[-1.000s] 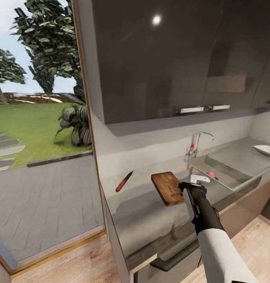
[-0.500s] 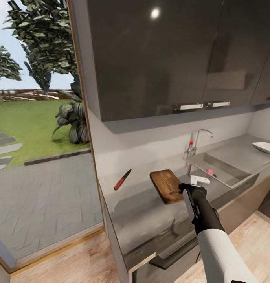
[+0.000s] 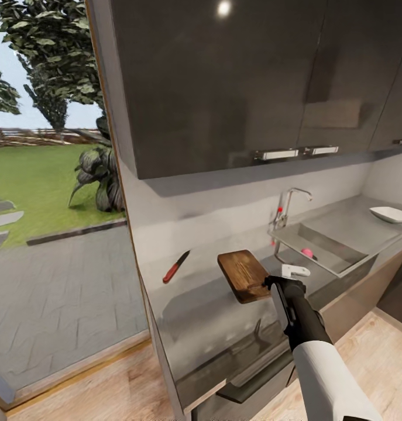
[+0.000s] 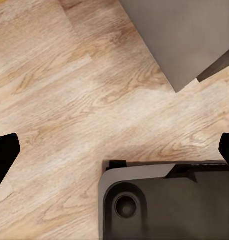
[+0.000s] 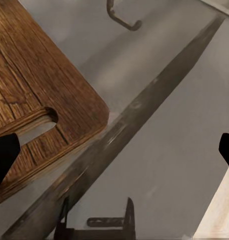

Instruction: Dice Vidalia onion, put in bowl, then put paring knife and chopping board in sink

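Note:
The chopping board (image 3: 243, 276) lies on the grey countertop (image 3: 206, 316), left of the sink (image 3: 335, 250). Its slotted corner (image 5: 34, 100) fills one side of the right wrist view. My right gripper (image 3: 282, 284) hangs at the board's near right corner over the counter's front edge, open with nothing between its black fingertips (image 5: 4, 155). The paring knife (image 3: 175, 266), with a red handle, lies near the backsplash left of the board. The pinkish Vidalia onion (image 3: 308, 252) sits in the sink basin. The white bowl (image 3: 391, 214) stands far right. My left gripper (image 4: 116, 155) is open over the floor.
Dark glossy wall cabinets (image 3: 236, 82) hang over the counter. A chrome tap (image 3: 288, 203) rises behind the sink. A glass door (image 3: 54, 204) at the left looks onto a garden. Wooden floor (image 4: 69, 100) and my dark base (image 4: 164, 200) lie below the left gripper.
The whole head view has drifted left and the counter looks slightly nearer, so the camera moved. My right gripper keeps its place by the board's near corner.

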